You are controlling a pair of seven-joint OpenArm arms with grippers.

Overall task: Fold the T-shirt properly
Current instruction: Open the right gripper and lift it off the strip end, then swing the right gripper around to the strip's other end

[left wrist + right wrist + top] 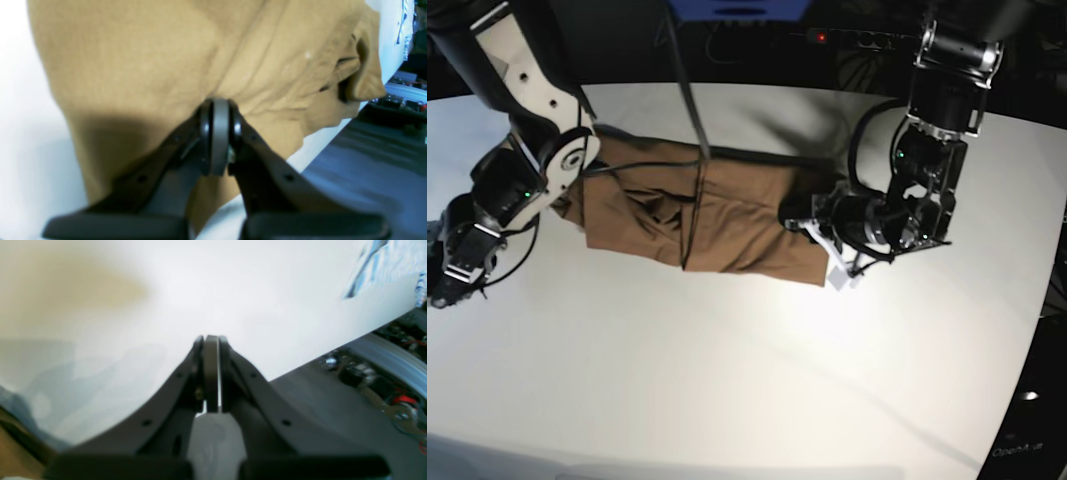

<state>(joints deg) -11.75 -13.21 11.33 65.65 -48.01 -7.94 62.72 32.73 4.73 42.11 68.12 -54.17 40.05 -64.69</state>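
The brown T-shirt [717, 225] lies crumpled and partly folded on the white table [727, 380], left of the middle in the base view. My left gripper [216, 104] is shut at the shirt's right end, and the cloth [140, 66] puckers towards its tips. It also shows in the base view [795, 222]. My right gripper [211, 340] is shut and empty over bare table. A blurred brown patch of the T-shirt [66, 290] shows at its lower left. The right arm [502, 190] is at the shirt's left end.
A thin dark cable [695, 150] hangs across the middle of the shirt. The table's edge [320, 150] runs close to the right of my left gripper, with grey floor beyond. Cables and parts [393, 386] lie past the edge in the right wrist view.
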